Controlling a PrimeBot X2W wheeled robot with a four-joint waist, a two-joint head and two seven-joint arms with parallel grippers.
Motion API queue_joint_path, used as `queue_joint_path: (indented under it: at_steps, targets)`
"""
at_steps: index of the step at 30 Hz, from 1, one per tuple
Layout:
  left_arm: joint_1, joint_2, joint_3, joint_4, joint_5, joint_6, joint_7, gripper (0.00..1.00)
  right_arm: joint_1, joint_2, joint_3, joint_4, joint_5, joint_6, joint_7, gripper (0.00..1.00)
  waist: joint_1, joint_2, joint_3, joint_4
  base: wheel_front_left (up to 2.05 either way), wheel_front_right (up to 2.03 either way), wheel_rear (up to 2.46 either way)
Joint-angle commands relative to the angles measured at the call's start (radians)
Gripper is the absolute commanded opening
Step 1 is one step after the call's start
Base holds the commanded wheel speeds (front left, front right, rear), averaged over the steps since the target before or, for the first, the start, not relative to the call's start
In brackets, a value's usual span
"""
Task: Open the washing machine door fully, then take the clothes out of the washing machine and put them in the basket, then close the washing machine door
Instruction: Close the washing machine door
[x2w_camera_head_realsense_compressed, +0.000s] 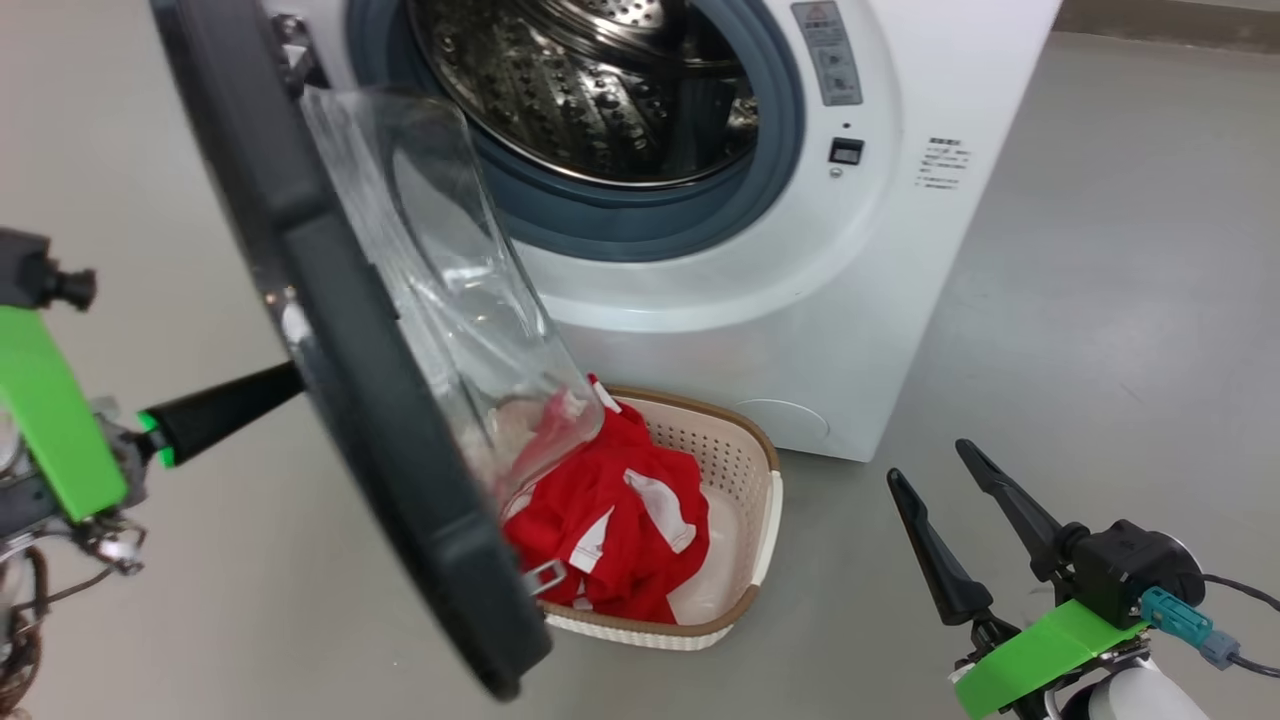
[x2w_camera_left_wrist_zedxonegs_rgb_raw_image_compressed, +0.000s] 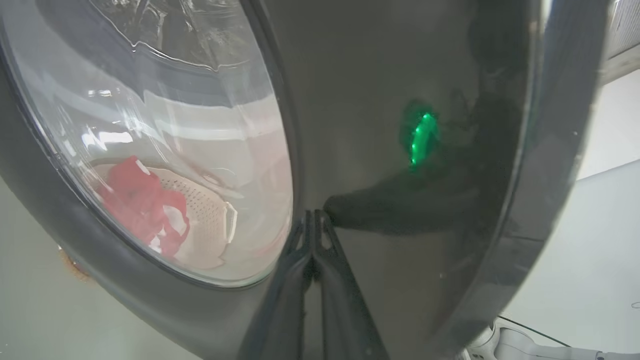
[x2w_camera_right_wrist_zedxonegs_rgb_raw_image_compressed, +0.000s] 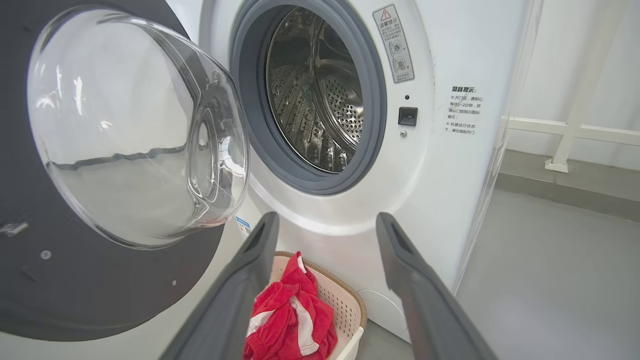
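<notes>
The white washing machine (x2w_camera_head_realsense_compressed: 800, 330) stands with its steel drum (x2w_camera_head_realsense_compressed: 600, 80) showing no clothes. Its door (x2w_camera_head_realsense_compressed: 330, 330) hangs part-way open, black rim edge-on toward me and the glass bowl (x2w_camera_right_wrist_zedxonegs_rgb_raw_image_compressed: 125, 130) facing the drum. My left gripper (x2w_camera_left_wrist_zedxonegs_rgb_raw_image_compressed: 313, 217) is shut, its tips against the door's glossy outer face (x2w_camera_left_wrist_zedxonegs_rgb_raw_image_compressed: 375, 100); its dark fingers (x2w_camera_head_realsense_compressed: 225, 408) reach in behind the rim. Red and white clothes (x2w_camera_head_realsense_compressed: 610, 510) lie in the cream basket (x2w_camera_head_realsense_compressed: 745, 465) on the floor in front of the machine, below the door. My right gripper (x2w_camera_head_realsense_compressed: 935, 470) hovers open and holds nothing, right of the basket.
Grey floor (x2w_camera_head_realsense_compressed: 1100, 300) spreads to the right of the machine and around the basket. A white rail (x2w_camera_right_wrist_zedxonegs_rgb_raw_image_compressed: 575, 130) runs along the wall behind the machine's right side. The door's lower edge (x2w_camera_head_realsense_compressed: 500, 640) overhangs the basket's left end.
</notes>
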Motion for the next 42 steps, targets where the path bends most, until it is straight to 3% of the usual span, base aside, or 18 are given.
queue_joint_path:
  at_steps: [1,9,16,42]
  targets:
    - [-0.072,0.021,0.025,-0.049,0.004,-0.007,-0.019,0.00,-0.007,-0.002,0.013,-0.029,-0.003,0.006,-0.006,1.00,0.0000,0.0000,0.008,-0.029,0.00,0.00,0.00]
    - [-0.126,-0.045,-0.031,-0.040,0.045,-0.007,-0.133,0.00,-0.022,0.014,0.016,-0.032,-0.005,0.006,-0.006,1.00,0.0000,0.0000,0.036,-0.096,0.00,0.00,0.00]
    - [-0.187,-0.067,-0.074,-0.005,0.088,-0.007,-0.257,0.00,-0.042,0.030,0.019,-0.037,-0.011,0.006,-0.006,1.00,0.0000,0.0000,0.072,-0.167,0.00,0.00,0.00]
    - [-0.394,0.054,-0.187,0.162,0.098,-0.007,-0.597,0.00,-0.104,0.090,0.003,-0.052,-0.025,0.006,-0.006,1.00,0.0000,0.0000,0.182,-0.370,0.00,0.00,0.00]
